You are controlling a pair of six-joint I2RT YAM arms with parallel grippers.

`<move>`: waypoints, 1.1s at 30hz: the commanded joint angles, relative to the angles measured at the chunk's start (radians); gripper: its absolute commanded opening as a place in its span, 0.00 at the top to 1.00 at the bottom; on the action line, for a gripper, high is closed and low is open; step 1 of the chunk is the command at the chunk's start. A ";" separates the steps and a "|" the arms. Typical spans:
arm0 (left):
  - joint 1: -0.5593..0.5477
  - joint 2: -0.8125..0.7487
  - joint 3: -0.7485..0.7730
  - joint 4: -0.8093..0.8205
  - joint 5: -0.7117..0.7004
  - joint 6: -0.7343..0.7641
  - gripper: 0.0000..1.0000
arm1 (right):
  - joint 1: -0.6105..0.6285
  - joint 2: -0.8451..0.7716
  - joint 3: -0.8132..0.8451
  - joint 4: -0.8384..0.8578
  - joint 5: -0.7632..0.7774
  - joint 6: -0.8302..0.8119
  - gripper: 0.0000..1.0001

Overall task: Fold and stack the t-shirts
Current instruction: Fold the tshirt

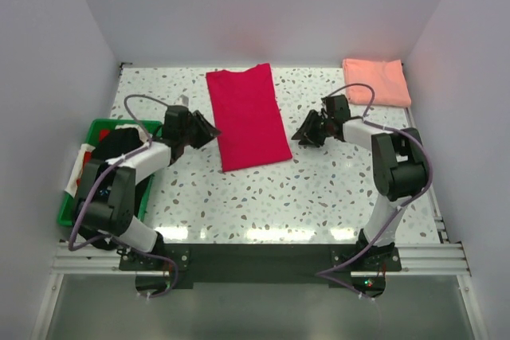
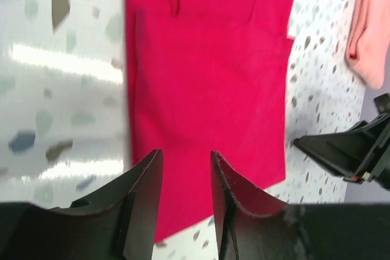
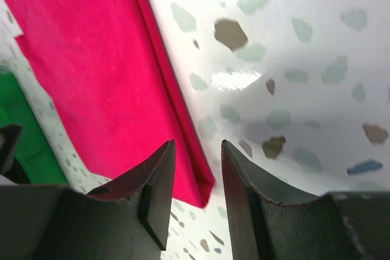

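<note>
Speckled white counter [image 1: 319,197] up top: crimson t-shirt [image 1: 247,117] lies folded lengthwise mid-frame, salmon t-shirt [image 1: 376,81] sits folded upper right. Left wrist: left hand [image 2: 186,156] open, empty, low over the crimson cloth. Right wrist: right hand [image 3: 198,147] open too, by its corner. I'd pinch matching corners evenly for the next fold.

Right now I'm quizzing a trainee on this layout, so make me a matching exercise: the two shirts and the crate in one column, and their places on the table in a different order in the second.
Things
1. red shirt
2. pink shirt
3. green crate

Places
A. left edge of the table
B. far right corner
C. middle, lying as a long strip

Pairs: 1-C, 2-B, 3-A
</note>
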 commanded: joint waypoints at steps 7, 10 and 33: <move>-0.057 -0.154 -0.289 0.127 0.056 -0.047 0.55 | 0.068 -0.111 -0.154 0.034 0.117 -0.068 0.58; -0.077 -0.159 -0.321 0.127 0.045 -0.055 0.55 | 0.089 -0.120 -0.171 0.032 0.146 -0.072 0.58; -0.164 -0.080 -0.356 0.079 -0.099 -0.121 0.67 | 0.160 -0.118 -0.259 0.089 0.185 -0.042 0.63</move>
